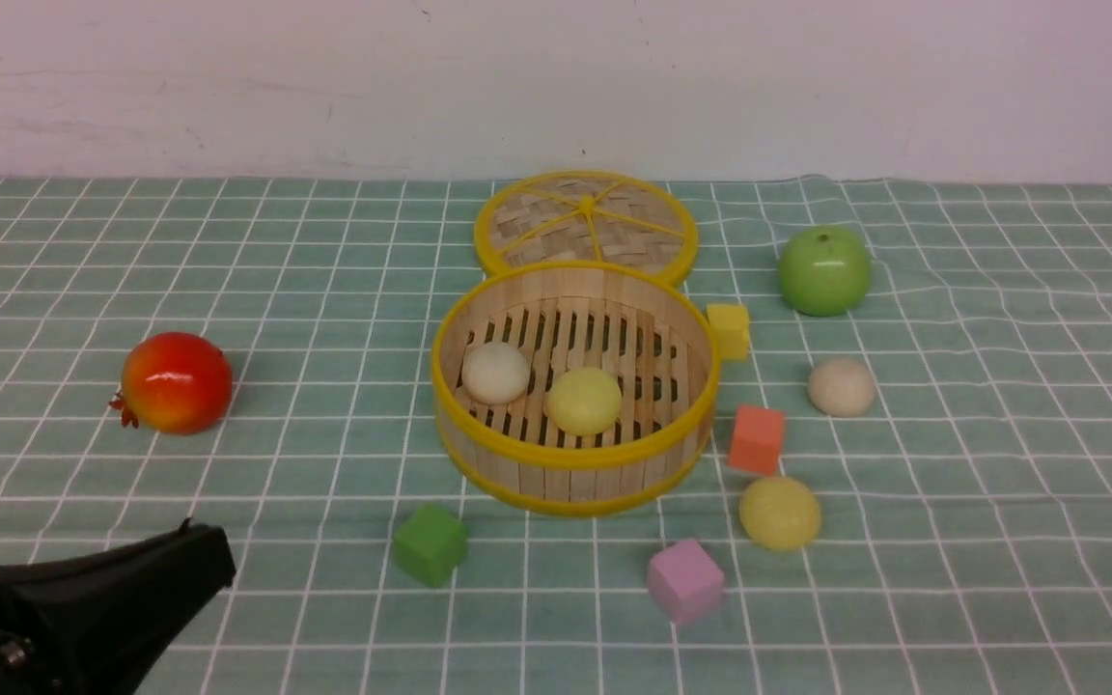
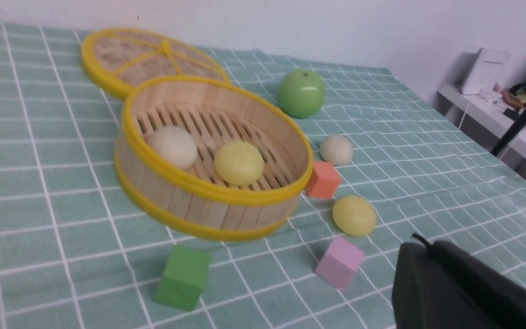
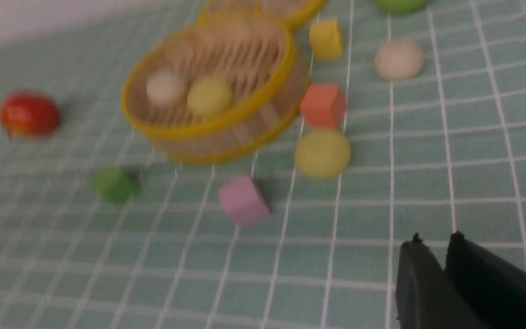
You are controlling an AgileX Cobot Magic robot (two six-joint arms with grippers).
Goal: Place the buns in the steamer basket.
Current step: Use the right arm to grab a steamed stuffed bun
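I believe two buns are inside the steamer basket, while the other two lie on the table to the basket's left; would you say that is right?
Not quite: two buns are in the steamer basket, but the front view shows the other two, cream and yellow, to its right.

Two buns point(image 1: 584, 402) inside steamer basket point(image 1: 570, 483).

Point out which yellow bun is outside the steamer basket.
The pale yellow bun on the table, between the orange block and the pink block; the other yellow one sits inside the basket.
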